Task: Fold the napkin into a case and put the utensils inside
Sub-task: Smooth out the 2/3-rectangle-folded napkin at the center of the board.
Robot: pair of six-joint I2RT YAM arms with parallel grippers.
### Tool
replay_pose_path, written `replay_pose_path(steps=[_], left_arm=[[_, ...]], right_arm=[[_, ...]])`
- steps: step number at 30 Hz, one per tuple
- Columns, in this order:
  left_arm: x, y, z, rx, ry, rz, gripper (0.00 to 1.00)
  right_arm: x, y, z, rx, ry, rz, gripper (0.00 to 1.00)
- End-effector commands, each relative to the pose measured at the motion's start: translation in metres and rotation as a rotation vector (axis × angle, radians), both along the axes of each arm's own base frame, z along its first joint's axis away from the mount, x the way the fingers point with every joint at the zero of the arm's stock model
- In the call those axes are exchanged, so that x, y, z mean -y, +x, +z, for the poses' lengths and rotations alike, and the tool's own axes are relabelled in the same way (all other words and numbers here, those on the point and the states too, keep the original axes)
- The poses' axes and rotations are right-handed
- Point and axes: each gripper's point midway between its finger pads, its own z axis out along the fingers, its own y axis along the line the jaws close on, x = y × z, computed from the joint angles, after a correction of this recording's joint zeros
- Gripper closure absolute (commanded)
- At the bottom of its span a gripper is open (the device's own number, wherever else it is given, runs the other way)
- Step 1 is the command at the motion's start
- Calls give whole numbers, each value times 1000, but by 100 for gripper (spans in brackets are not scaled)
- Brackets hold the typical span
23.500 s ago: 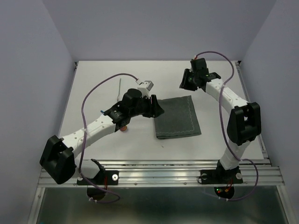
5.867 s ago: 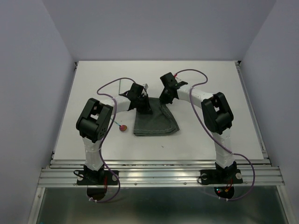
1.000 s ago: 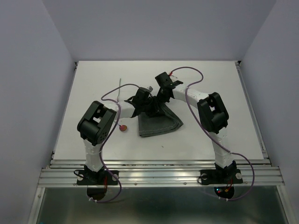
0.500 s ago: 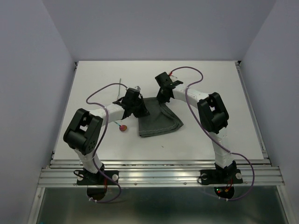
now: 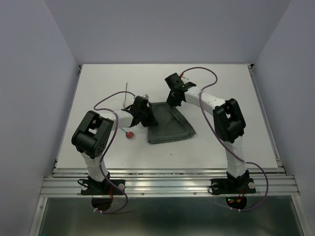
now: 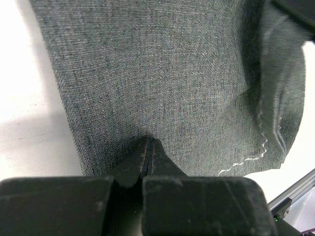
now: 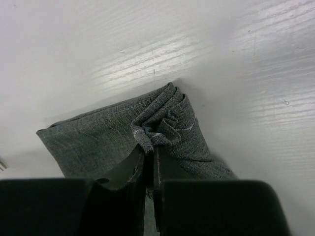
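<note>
**A:** ok so what's the left tool (image 6: 149, 147) doing?

**B:** Its jaws are pressed right together, tips dug into the napkin (image 5: 172, 129) at the cloth's left edge. The weave puckers a little where the tips meet, so it looks like a thin pinch of fabric is caught there. tbh the wrist cam is so tight I can't see how much. From those tips the grey cloth spreads away flat, with a wavy pale seam (image 6: 246, 160) running along its edge.

**A:** and the right tool (image 7: 149, 155)?

**B:** That one's clearer. Its jaws are clamped on a scrunched-up corner of the same napkin, with the fabric bunched into a little knot just above the tips. The rest of the cloth fans out to the left and downward from there in that wrist view.

**A:** so where does the napkin sit overall?

**B:** In the top view it's folded and lying mid-surface (image 5: 221, 88), narrower at the far end and wider toward the arm bases. The right tool is on its far right corner, the left one partway down its left edge.

**A:** utensils?

**B:** Both are out on the bare surface to the left of the cloth, not touching it. The spoon (image 5: 129, 133) is beside the left arm, red bowl nearest the napkin. The grey stick (image 5: 126, 91) lies farther back, a short way from the left tool.
</note>
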Motion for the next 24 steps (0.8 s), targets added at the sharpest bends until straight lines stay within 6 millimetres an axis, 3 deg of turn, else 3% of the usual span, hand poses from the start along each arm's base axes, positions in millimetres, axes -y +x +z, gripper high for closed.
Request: replay_pose_path(steps=[1,7,24], left_arm=[[-21,-29,-44,-114,120,-1,100],[-18,-26,-41,-105,109,-10,100],[-9,-26,-37,-92,96,-31,100]], right_arm=[[-9,1,49,91,32,12,99],[-21,7,55,102,53,22,99],[-60,7,42,88,51,56,99]])
